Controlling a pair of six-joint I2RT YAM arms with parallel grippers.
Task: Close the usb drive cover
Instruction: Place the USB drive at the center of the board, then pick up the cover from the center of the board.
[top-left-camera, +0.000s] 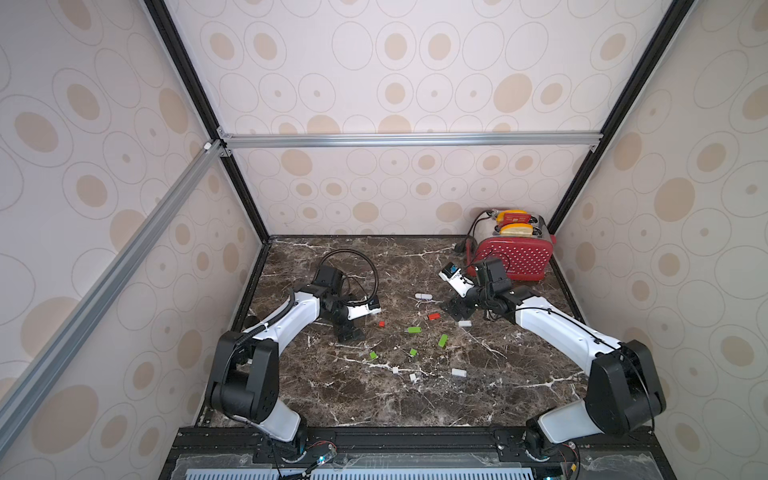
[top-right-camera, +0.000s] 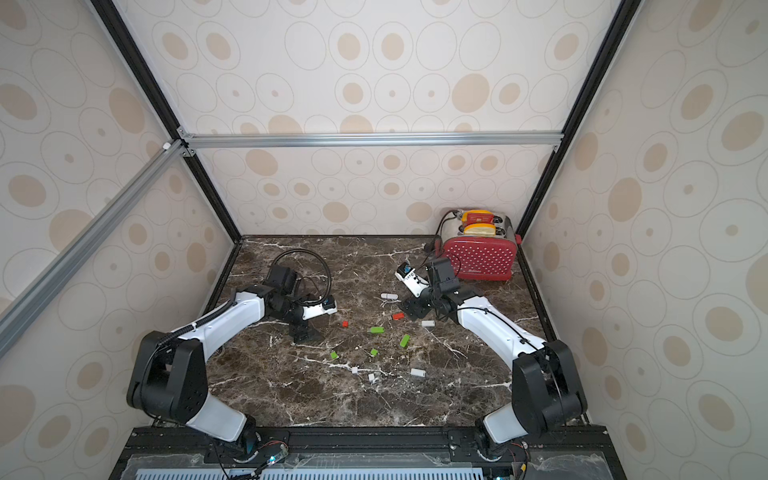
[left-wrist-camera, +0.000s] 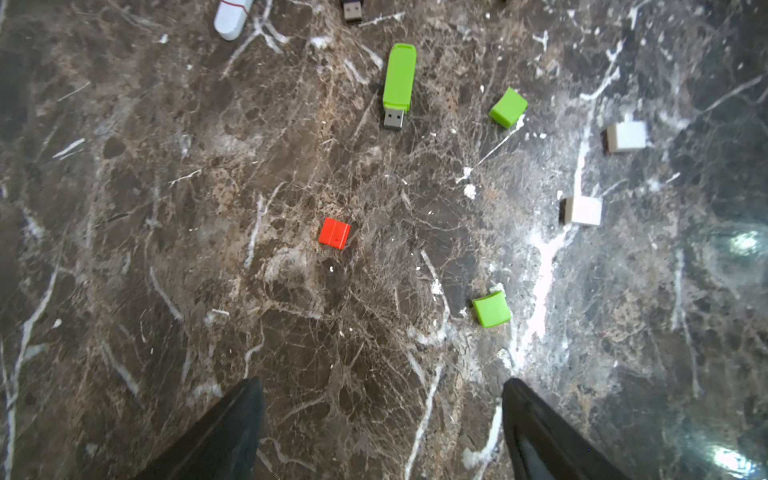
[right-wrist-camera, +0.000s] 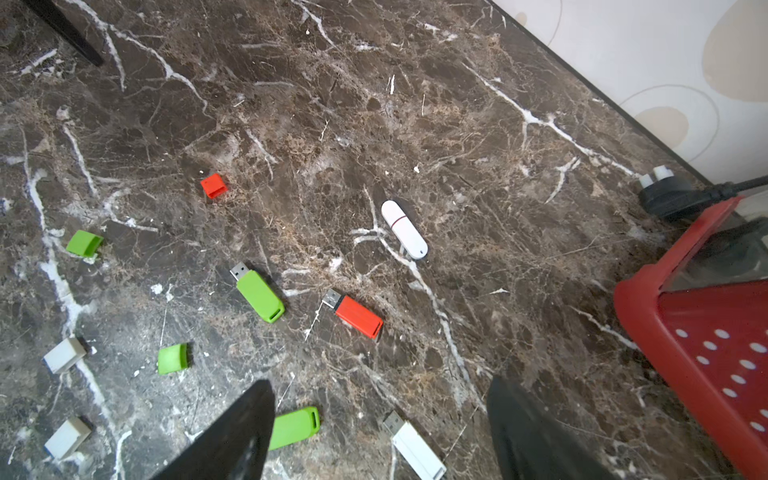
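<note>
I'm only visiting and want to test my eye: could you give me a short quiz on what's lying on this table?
1. True or false: the red drive has its red cap on.
2. What stands at the back of the table? A kettle, B toaster, C lamp.
3. How many loose green caps lie out?
Key: 1 false; 2 B; 3 two.
</note>
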